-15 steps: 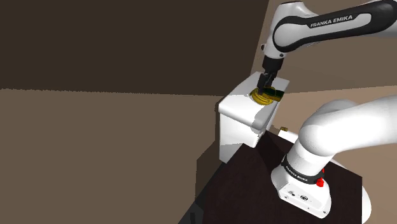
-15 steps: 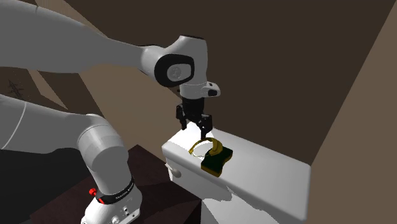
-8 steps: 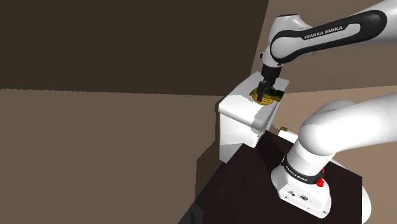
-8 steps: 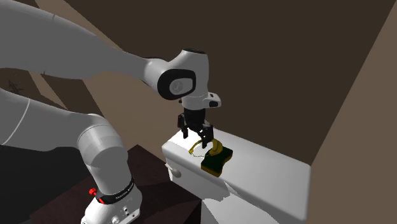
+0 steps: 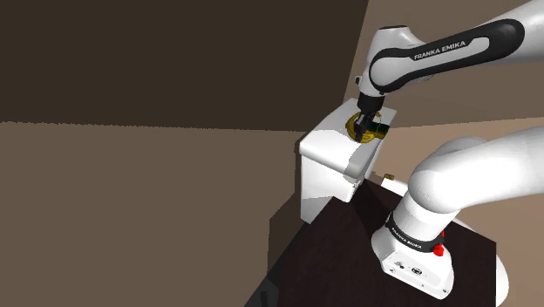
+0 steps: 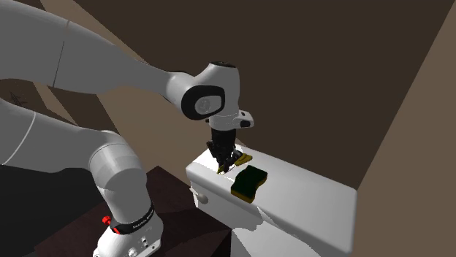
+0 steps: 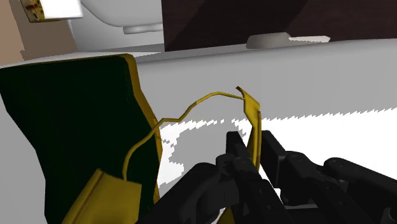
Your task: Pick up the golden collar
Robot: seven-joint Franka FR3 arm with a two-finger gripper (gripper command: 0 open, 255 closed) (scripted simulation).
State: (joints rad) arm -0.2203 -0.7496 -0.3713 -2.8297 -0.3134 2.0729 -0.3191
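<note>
The golden collar (image 6: pixel 242 158) is a thin yellow band lying on the lid of a white toilet tank (image 6: pixel 307 198). My black gripper (image 6: pixel 223 165) points straight down at the collar's end nearer the arm. In the wrist view the gripper (image 7: pixel 254 158) is shut, and its two fingers clasp a strip of the collar (image 7: pixel 191 112) between them. From the shoulder view the gripper (image 5: pixel 362 123) covers most of the collar (image 5: pixel 354 130) on the tank (image 5: pixel 327 154). A dark green block with yellow sides (image 6: pixel 249 182) sits right beside the collar.
The green block (image 7: pixel 70 127) lies just apart from the collar's loop next to the fingers. A brown wall rises close behind the tank. The dark stand top (image 5: pixel 344 255) lies below the tank, with the arm's base (image 5: pixel 417 253) on it. A flush lever (image 6: pixel 196 193) sticks out of the tank's front.
The gripper came down onto the collar and its open fingers closed on the band. The collar's loop has shifted and now looks smaller beside the green block.
</note>
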